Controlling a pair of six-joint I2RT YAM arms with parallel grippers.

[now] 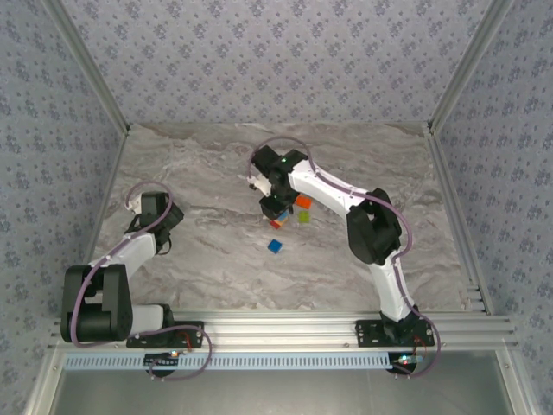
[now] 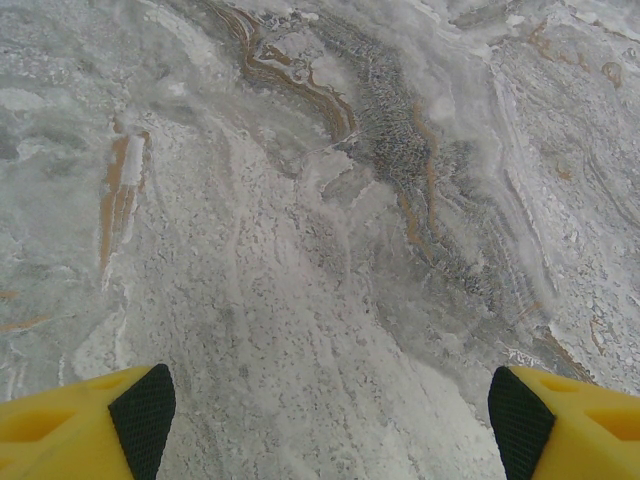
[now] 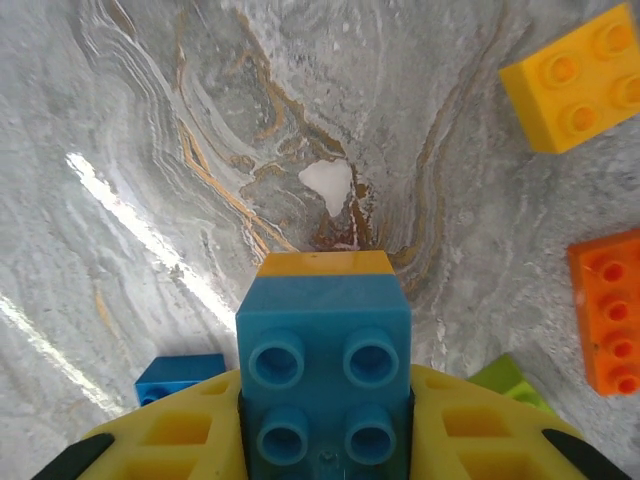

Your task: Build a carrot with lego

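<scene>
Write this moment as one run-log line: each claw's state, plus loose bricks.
left claw: open over table; right claw: shut on blue-yellow stack; loose: yellow brick, orange brick, green brick, blue brick

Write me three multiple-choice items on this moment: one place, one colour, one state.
1. The loose blue brick lies: A) against the back wall B) on the table, nearer the bases than the right gripper C) atop an orange brick.
2. The clamped brick is: A) red B) green C) blue.
3. The left gripper is: A) open B) shut empty C) shut on a brick.
Key: B, it sits below that gripper in the top view; C, blue studs show in the right wrist view; A, its jaws stand wide apart.
</scene>
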